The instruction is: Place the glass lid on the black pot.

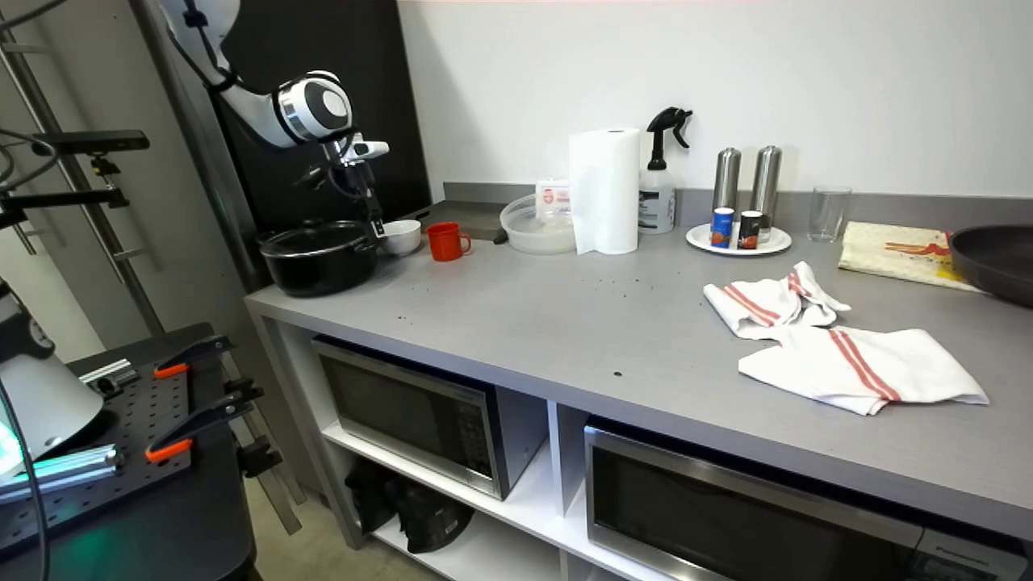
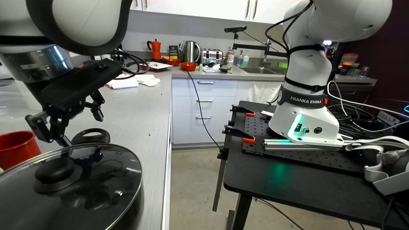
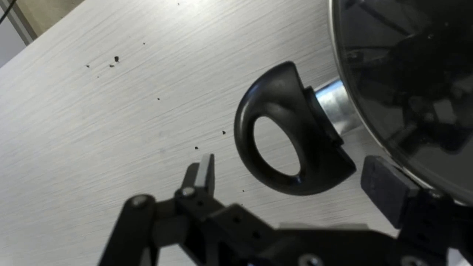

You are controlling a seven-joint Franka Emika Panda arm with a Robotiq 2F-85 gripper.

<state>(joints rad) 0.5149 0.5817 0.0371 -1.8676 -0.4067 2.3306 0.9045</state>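
Note:
The black pot (image 1: 319, 270) stands at the counter's end; its side also shows in an exterior view (image 2: 138, 207). The glass lid (image 2: 105, 188), with a metal rim and black knob (image 2: 55, 170), lies over the pot's top. The lid's edge fills the right of the wrist view (image 3: 414, 74). My gripper (image 3: 288, 162) is open and empty, its two fingers wide apart beside the pot's looped side handle (image 3: 314, 147). One finger is close to the lid's rim; I cannot tell whether they touch. The gripper also shows in both exterior views (image 1: 377, 224) (image 2: 82, 130).
A red mug (image 1: 446, 241) and white bowl (image 1: 401, 237) stand near the pot. Farther along the counter (image 1: 549, 323) are a plastic tub (image 1: 537, 238), paper towel roll (image 1: 605, 194), spray bottle (image 1: 657, 198), plate with shakers (image 1: 700, 240), striped towels (image 1: 863, 367) and a dark pan (image 1: 1001, 258).

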